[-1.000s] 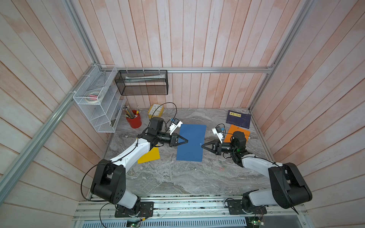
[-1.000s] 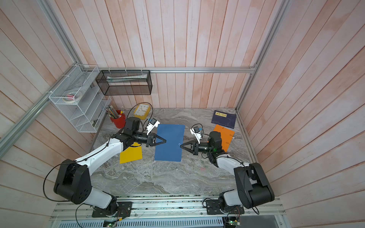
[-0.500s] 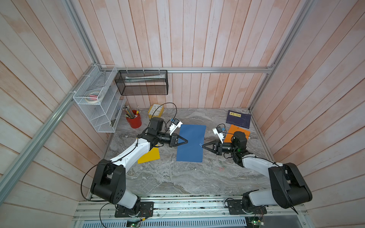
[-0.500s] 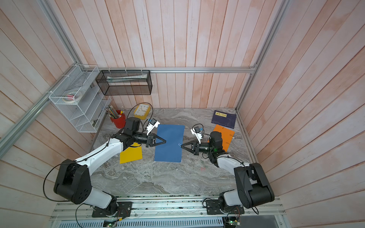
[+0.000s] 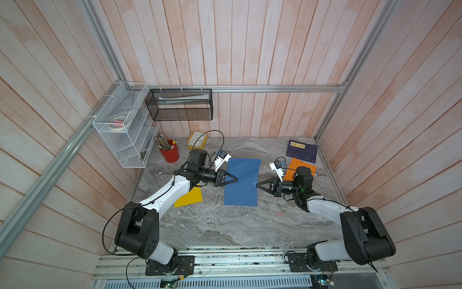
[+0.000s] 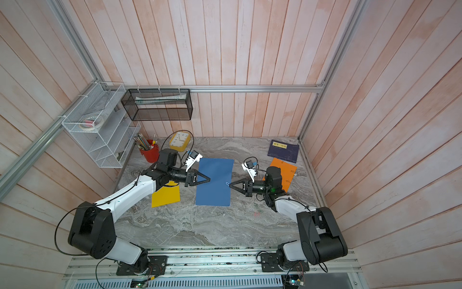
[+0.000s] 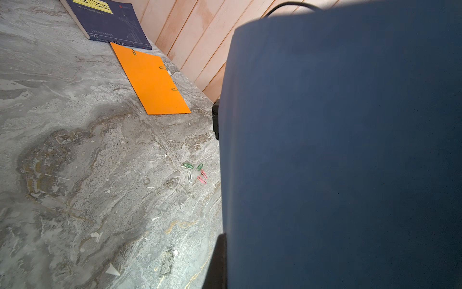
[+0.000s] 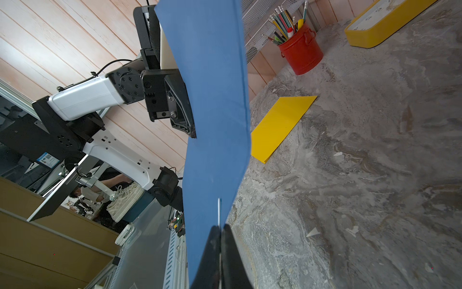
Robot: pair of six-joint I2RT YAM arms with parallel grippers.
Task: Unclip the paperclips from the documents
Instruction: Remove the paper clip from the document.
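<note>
Soft light is bathing both top views, wall planks (image 5: 62, 62) stretching toward nine and three o'clock, the blue sheet (image 7: 337, 150) sitting dark and blurred at the left wrist.

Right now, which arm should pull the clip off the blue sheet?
Right. The right end effector is shut on the silver paperclip at the edge of the blue sheet. The left end effector clamps the opposite edge, holding it off the table.

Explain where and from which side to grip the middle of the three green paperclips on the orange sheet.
Take the green paperclip by its outer end, at the orange sheet's long edge. Probably come from the wall side: the clip lies flat across that edge, so it should slide off outward.
</note>
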